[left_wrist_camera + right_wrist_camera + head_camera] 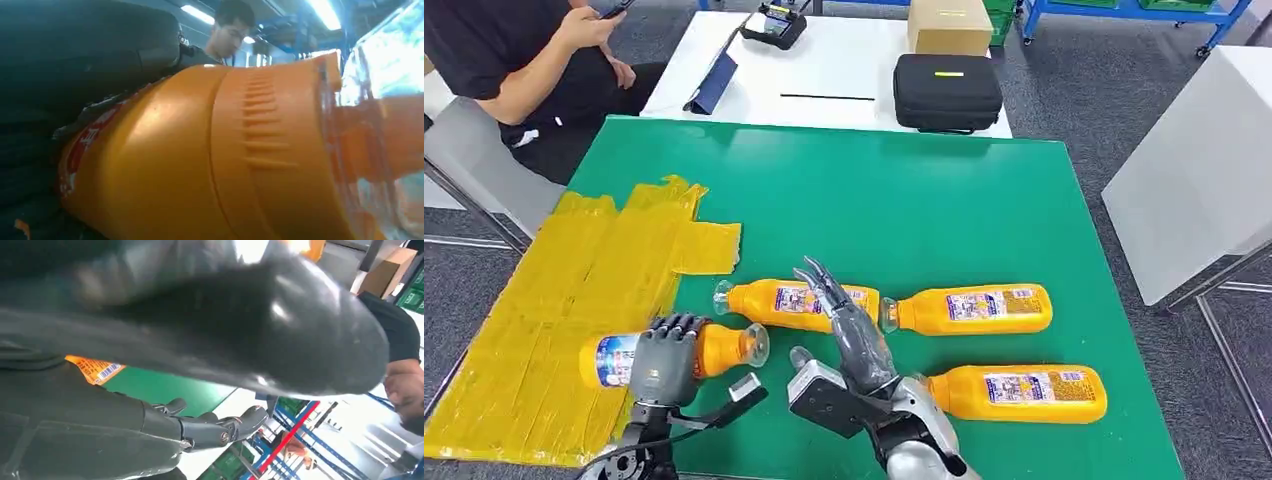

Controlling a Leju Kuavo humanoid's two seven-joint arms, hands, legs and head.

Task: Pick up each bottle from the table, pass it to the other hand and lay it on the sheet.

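Note:
My left hand (664, 358) grips an orange bottle (720, 348) around its middle, lying sideways over the right edge of the yellow sheet (574, 300); its body (210, 160) looms close in the left wrist view. My right hand (849, 330) hovers open, fingers spread, over the table's front centre, above the labelled end of a second orange bottle (764, 301). A third bottle (974, 308) and another (1019, 392) lie on the green table (874, 200). In the right wrist view the thumb (280, 325) and fingers (220, 427) stand apart with nothing between them.
A person (534, 70) sits at the far left holding a phone. Behind the green table stands a white table (824, 60) with a black case (947, 92), a cardboard box (949, 25) and a tablet. A white panel (1204, 160) stands to the right.

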